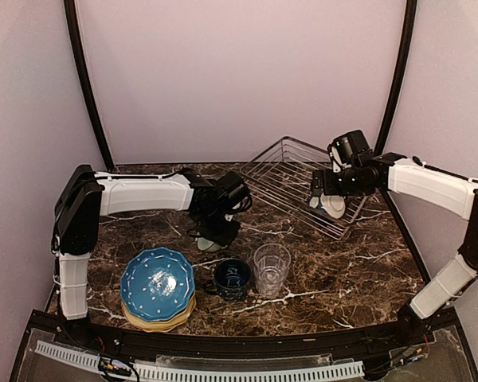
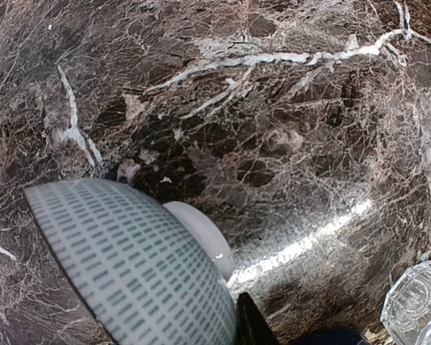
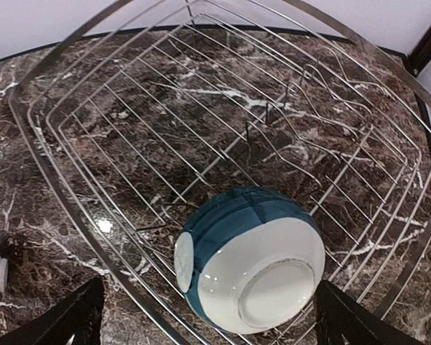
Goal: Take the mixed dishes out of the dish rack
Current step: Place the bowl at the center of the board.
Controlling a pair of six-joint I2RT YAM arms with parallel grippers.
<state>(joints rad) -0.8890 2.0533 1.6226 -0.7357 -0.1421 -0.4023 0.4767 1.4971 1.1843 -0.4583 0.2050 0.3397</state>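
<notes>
My left gripper [image 1: 213,225] is low over the table's middle, shut on a white bowl with a green dash pattern [image 2: 129,266], which is tilted with its foot ring toward the table. One dark finger [image 2: 250,322] shows against the bowl's outer side; the other is hidden. The dish rack [image 1: 280,171] stands at the back right. Nested white and teal bowls [image 3: 251,259] lie on their side at its near corner. My right gripper [image 1: 328,195] hovers over them, open, with fingers [image 3: 65,320] wide on either side and not touching.
A stack of scalloped plates [image 1: 157,286], blue dotted on top, sits at the front left. A navy mug [image 1: 232,278] and a clear glass tumbler [image 1: 271,269] stand beside it; the tumbler also shows in the left wrist view [image 2: 416,305].
</notes>
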